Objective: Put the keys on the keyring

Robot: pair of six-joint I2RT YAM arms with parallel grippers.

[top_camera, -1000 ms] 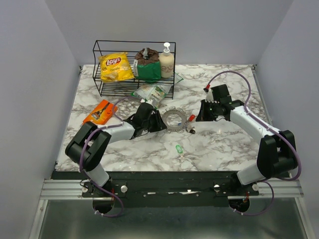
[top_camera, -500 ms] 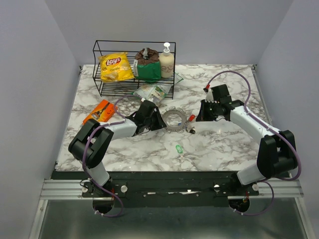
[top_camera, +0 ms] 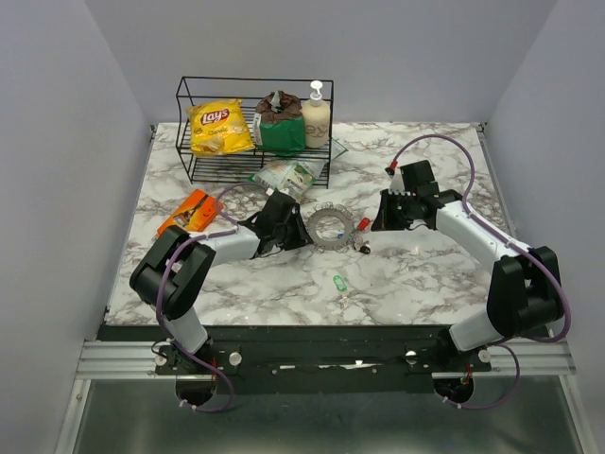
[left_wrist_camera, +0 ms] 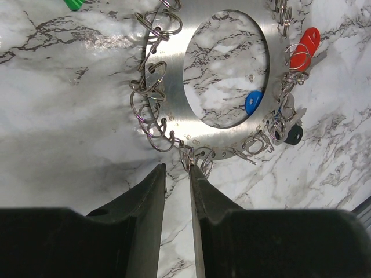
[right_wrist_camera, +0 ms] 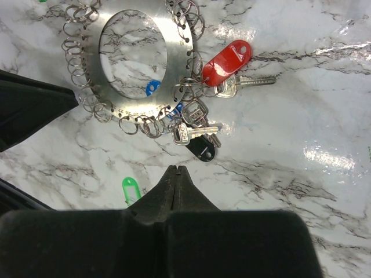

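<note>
The keyring [top_camera: 319, 235] is a flat steel disc with a big hole [left_wrist_camera: 174, 98] [right_wrist_camera: 177, 63], edged with many small wire split rings. A red-tagged key [right_wrist_camera: 227, 61] [left_wrist_camera: 304, 48] [top_camera: 363, 224], a blue tag [right_wrist_camera: 152, 87] [left_wrist_camera: 253, 102] and a black-headed key [right_wrist_camera: 202, 149] hang at its edge. A green-tagged key [top_camera: 338, 283] [right_wrist_camera: 131, 189] lies loose on the marble, nearer me. My left gripper [left_wrist_camera: 177, 168] [top_camera: 305, 233] stands narrowly open at the disc's left rim, one split ring right at its fingertips. My right gripper [right_wrist_camera: 177, 168] [top_camera: 376, 225] is shut and empty, just short of the black key.
A black wire rack [top_camera: 185, 95] at the back holds a yellow Lay's bag [top_camera: 217, 126], a green bag [top_camera: 282, 128] and a soap bottle [top_camera: 316, 115]. A green-white packet [top_camera: 286, 175] lies in front of it. An orange packet [top_camera: 192, 212] lies behind my left arm.
The left gripper's jaws have narrowed and it has edged closer to the disc's rim. The right arm, disc and keys have stayed put.
</note>
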